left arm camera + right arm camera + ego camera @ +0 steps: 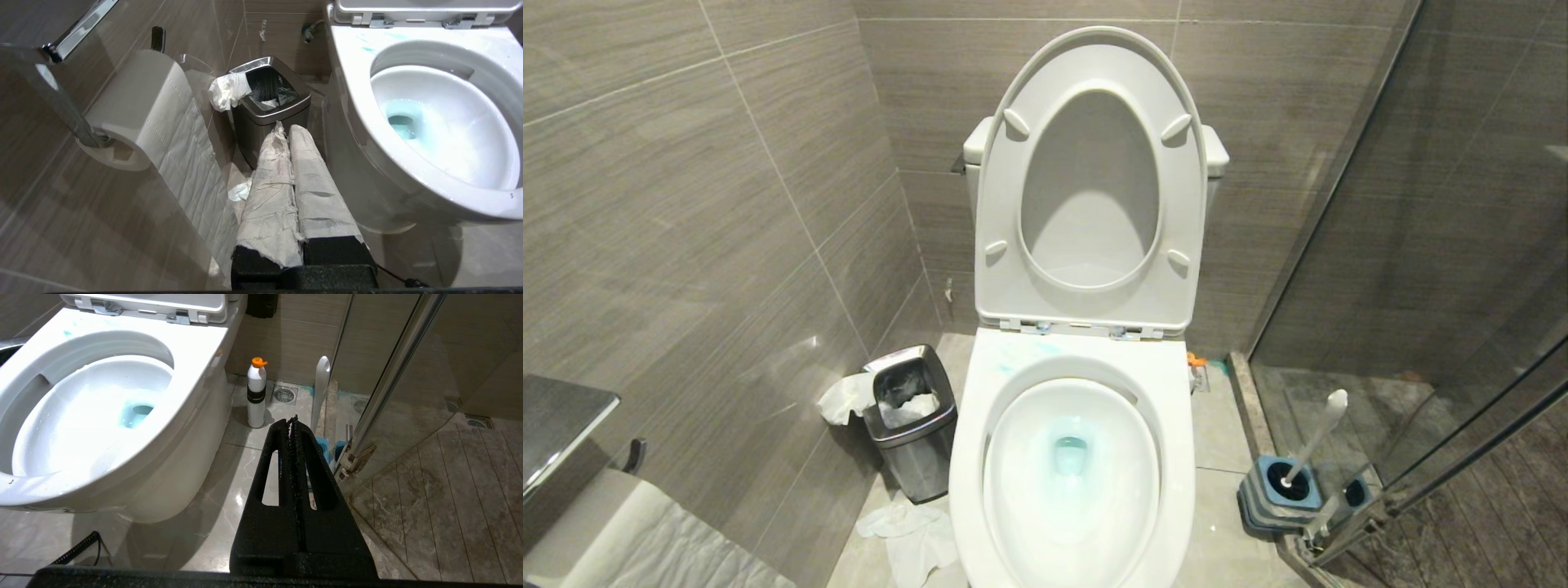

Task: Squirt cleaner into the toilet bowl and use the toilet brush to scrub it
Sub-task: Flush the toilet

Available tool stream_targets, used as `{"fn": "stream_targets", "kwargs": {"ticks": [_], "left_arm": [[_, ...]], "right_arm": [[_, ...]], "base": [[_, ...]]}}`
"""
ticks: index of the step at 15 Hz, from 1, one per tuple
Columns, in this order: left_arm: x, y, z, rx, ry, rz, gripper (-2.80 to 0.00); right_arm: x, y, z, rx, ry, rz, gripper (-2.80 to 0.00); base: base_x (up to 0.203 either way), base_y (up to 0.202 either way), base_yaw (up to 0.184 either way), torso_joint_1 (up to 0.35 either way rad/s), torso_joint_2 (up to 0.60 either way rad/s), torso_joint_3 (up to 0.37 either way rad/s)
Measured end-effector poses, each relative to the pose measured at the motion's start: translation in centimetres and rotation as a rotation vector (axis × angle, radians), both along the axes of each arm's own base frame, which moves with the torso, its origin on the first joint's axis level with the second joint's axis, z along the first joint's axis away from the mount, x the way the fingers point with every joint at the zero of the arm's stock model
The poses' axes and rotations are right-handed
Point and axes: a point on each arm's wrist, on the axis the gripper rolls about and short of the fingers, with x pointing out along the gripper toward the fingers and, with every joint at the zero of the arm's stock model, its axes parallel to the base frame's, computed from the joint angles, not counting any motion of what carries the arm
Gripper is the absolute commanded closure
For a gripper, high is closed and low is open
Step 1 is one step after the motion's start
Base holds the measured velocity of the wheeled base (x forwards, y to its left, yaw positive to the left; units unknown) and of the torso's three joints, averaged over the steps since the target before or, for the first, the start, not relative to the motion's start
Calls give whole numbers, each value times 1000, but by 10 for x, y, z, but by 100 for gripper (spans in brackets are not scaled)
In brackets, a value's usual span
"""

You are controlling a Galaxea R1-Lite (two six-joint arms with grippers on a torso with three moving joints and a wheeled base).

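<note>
My left gripper [288, 130] is pressed closed, paper-wrapped fingers [269, 183] touching, holding nothing. It hangs low over the floor; the steel waste bin [269, 108] stands just ahead of its tips, and the toilet bowl [355, 118] lies beside it.

My right gripper [292, 422] is likewise pressed closed and empty. The toilet bowl [192, 347] lies to its other side, seat and lid [1090, 184] raised. The cleaner [132, 414] shows as a teal tint in the water, with pale smears on the rim near the hinges. The toilet brush [320, 381] stands in its blue holder [1270, 490] just beyond the right fingertips, against the glass shower door [408, 375]. A white bottle [256, 396] with an orange cap stands near the brush.
</note>
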Motion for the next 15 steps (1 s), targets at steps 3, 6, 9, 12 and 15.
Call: {"fn": "stream_targets", "kwargs": {"ticks": [3,6,9,12,15], "left_arm": [[-6,-2,18,33,-38,-69,0],[-16,-3,64,35,-40,-161,0],[-1,-3,127,32,-23,-193,0],[40,-5,187,30,-20,-205,0],[86,-6,231,26,-20,-197,0]], "right_arm": [[0,0,0,0,0,0,0],[0,0,0,0,0,0,0],[0,0,0,0,0,0,0],[0,0,0,0,0,0,0],[0,0,0,0,0,0,0]], "base": [[0,0,0,0,0,0],[0,0,0,0,0,0],[0,0,0,0,0,0],[0,0,0,0,0,0],[0,0,0,0,0,0]]}}
